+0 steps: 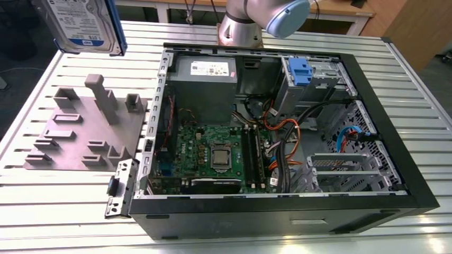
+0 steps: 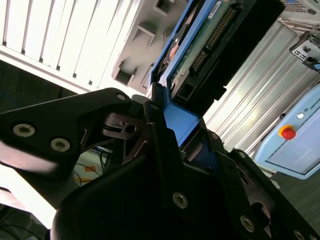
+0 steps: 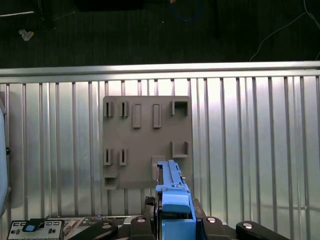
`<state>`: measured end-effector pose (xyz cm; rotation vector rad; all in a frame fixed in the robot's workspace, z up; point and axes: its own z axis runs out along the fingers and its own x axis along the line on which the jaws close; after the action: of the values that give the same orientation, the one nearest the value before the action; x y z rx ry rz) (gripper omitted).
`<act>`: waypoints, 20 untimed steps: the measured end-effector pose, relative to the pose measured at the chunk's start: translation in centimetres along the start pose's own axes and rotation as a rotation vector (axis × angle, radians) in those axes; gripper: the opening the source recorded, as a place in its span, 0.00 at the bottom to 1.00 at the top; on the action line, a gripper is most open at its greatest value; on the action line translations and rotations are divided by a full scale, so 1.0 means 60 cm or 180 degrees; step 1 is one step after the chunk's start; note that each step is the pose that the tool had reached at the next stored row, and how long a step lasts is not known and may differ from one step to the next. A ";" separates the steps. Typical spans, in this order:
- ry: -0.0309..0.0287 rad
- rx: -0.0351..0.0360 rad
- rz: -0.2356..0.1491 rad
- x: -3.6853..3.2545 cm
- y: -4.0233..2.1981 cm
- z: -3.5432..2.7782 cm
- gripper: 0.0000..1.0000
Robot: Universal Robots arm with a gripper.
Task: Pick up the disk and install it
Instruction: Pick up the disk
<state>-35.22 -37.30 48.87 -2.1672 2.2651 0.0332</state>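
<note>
The disk [image 1: 81,24], a silver drive with a white-and-blue label in a blue carrier frame, hangs in the air at the exterior view's upper left, above the grey fixture plate [image 1: 78,132]. In the second wrist view my gripper [image 2: 175,125] is shut on the blue carrier end of the disk [image 2: 200,45], whose circuit-board side and connector show. In the first wrist view the disk [image 3: 172,192] shows edge-on between the black fingers [image 3: 150,220], over the fixture plate [image 3: 147,140].
An open computer case [image 1: 282,132] with motherboard, cables and a drive bay with a blue latch [image 1: 300,71] lies at the exterior view's right. The arm's base [image 1: 240,26] stands behind it. A pendant with a red button [image 2: 287,132] lies beyond the slatted table [image 1: 63,211].
</note>
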 end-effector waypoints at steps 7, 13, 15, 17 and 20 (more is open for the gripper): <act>0.0000 0.0000 0.0000 0.000 -0.004 0.000 0.37; 0.0000 0.0000 0.0000 0.000 -0.007 0.000 0.37; 0.0000 0.0000 0.0000 0.000 -0.008 0.000 0.37; 0.0000 0.0000 0.0000 0.000 -0.010 0.000 0.37; 0.0000 0.0000 0.0000 -0.001 -0.014 0.000 0.37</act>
<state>-34.41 -37.30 48.87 -2.1673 2.2649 0.0332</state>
